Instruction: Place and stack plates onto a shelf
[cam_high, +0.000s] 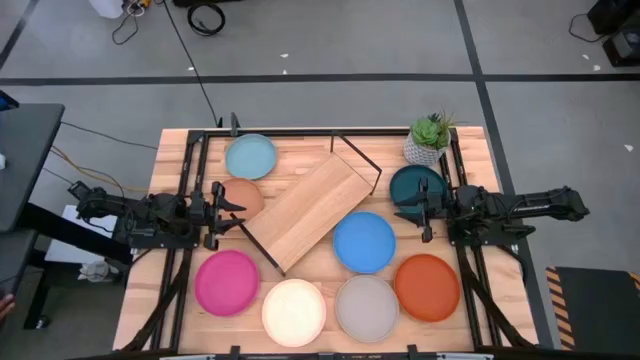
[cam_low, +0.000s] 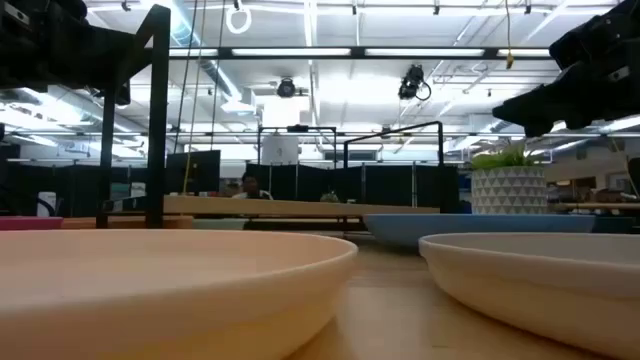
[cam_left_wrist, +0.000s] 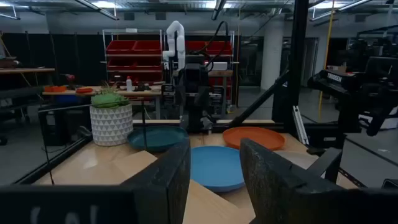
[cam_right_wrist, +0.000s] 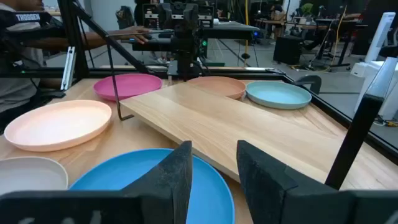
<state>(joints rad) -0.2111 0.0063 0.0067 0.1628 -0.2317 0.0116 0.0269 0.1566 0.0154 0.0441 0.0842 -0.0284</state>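
Note:
The shelf (cam_high: 310, 210), a light wood board with black wire legs at both short ends, lies slantwise mid-table. Plates lie flat around it: light blue (cam_high: 250, 156) and tan (cam_high: 243, 198) at the far left, dark teal (cam_high: 418, 186) at the far right, and blue (cam_high: 364, 241) just right of the board. Pink (cam_high: 227, 282), cream (cam_high: 293, 311), grey (cam_high: 366, 307) and orange (cam_high: 427, 287) line the near edge. My left gripper (cam_left_wrist: 214, 180) stands open over the tan plate, level, pointing right. My right gripper (cam_right_wrist: 214, 168) stands open beside the teal plate, pointing left.
A potted plant (cam_high: 428, 140) in a white patterned pot stands at the far right corner, behind the teal plate. Black frame rails (cam_high: 190, 190) run along the table's left and right sides. Bare tabletop shows between the shelf's far end and the plant.

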